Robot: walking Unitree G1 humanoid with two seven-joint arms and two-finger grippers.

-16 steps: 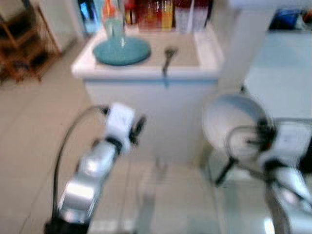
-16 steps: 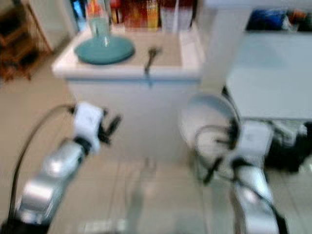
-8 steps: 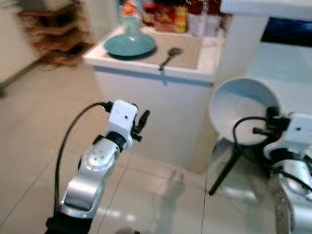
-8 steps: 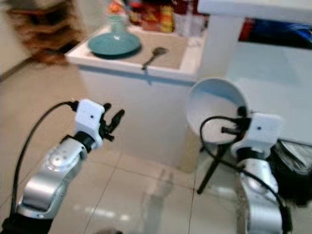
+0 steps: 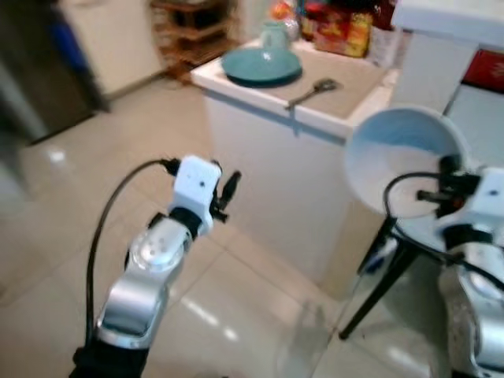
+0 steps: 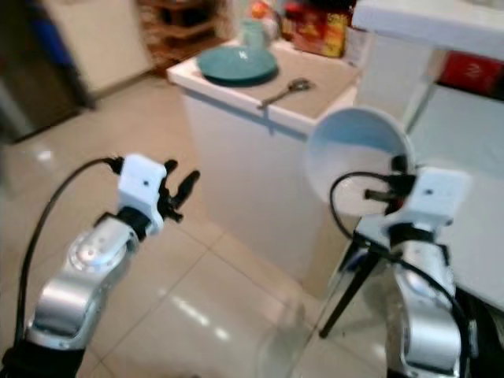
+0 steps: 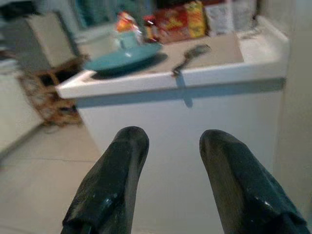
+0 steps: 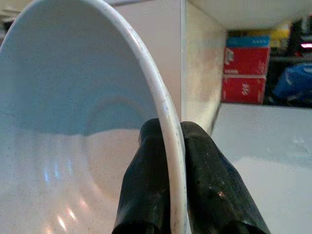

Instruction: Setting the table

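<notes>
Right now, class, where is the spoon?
The spoon lies on the white counter ahead, just right of the teal plate, up and left of the white bowl.

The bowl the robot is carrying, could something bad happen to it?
Maybe. The right gripper pinches the white bowl only by its thin rim, tipped on its side, so it might slip and break on the tiled floor. It is also close to the white counter, where a spoon and a teal plate lie, and could bump the edge.

Glossy beige tile floor [image 5: 71, 236]; wooden shelf [image 5: 193, 31] behind.
</notes>
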